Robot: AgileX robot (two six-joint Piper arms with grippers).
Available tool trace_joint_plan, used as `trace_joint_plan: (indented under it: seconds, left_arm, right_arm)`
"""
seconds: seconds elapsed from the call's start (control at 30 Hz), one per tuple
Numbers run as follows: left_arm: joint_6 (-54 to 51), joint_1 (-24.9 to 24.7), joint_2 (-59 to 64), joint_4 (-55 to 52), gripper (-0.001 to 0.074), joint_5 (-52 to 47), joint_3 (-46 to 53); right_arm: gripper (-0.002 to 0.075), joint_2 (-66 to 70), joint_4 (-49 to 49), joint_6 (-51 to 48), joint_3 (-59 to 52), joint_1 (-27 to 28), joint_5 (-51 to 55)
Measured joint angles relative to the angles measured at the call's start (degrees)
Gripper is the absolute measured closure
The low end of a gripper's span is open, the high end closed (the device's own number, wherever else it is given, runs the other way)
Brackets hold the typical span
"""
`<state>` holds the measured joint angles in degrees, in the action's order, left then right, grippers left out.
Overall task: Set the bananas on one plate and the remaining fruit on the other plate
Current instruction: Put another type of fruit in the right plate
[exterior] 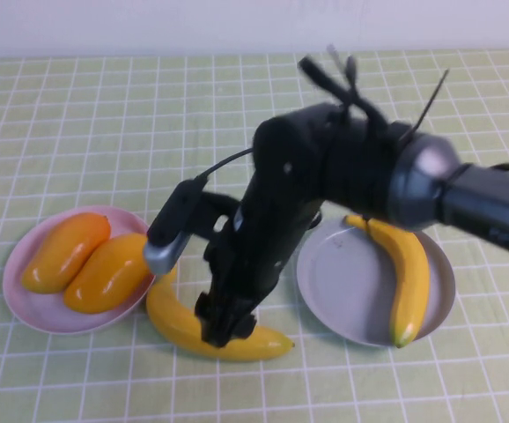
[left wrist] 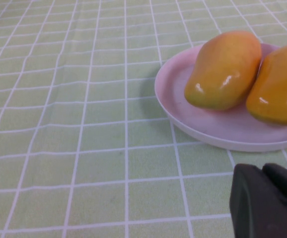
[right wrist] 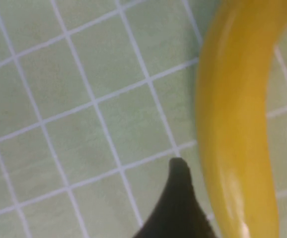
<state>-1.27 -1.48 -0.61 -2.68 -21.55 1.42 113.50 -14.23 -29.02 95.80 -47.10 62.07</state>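
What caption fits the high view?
Right pincer over the loose banana; other banana on grey plate.

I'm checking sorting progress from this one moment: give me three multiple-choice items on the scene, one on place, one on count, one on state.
1. Where is the banana that is not on a plate?
A. on the cloth between the two plates
B. on the pink plate
C. on top of the other banana

2. How many mango-like fruits lie on the pink plate?
A. none
B. two
C. three

3. What is on the grey-blue plate?
A. nothing
B. one banana
C. a mango-like fruit

Key: 1 A, it lies on the checked cloth under the right gripper; 2 B, both sit side by side there, near the left gripper; 3 B, a single banana rests along its right side.
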Motion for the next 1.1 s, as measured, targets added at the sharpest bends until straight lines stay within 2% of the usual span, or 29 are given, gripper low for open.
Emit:
trace_joint_plan:
  seconds: [0.17,0.47,0.57,0.7,0.87,1.1]
  left_arm:
    - [0.00,0.00,0.00,0.00,0.0733,0.00,0.00]
    - [0.00,0.00,0.00,0.00,0.0733,0.00,0.00]
    - [0.00,0.00,0.00,0.00,0.0733,0.00,0.00]
    - [0.00,0.00,0.00,0.00,0.0733,0.00,0.00]
    - [0.00,0.00,0.00,0.00,0.0733,0.00,0.00]
    - [0.00,0.00,0.00,0.00,0.0733,0.00,0.00]
  right_arm:
    - [0.0249,3.05,3.91,-2.05,0.00,-3.10,-4.60]
    - [0.0256,7.35,5.33,-2.17,0.00,-3.53,-6.96]
    - [0.0295,7.61,5.86,-2.17,0.00,-3.53,-7.56]
    - [0.0411,7.90,6.22,-2.17,0.00,-3.53,-8.46]
    - [0.0409,7.90,6.25,-1.91,0.00,-3.53,-8.67]
    - [0.0409,8.05,9.59,7.08,7.16,-3.53,2.89]
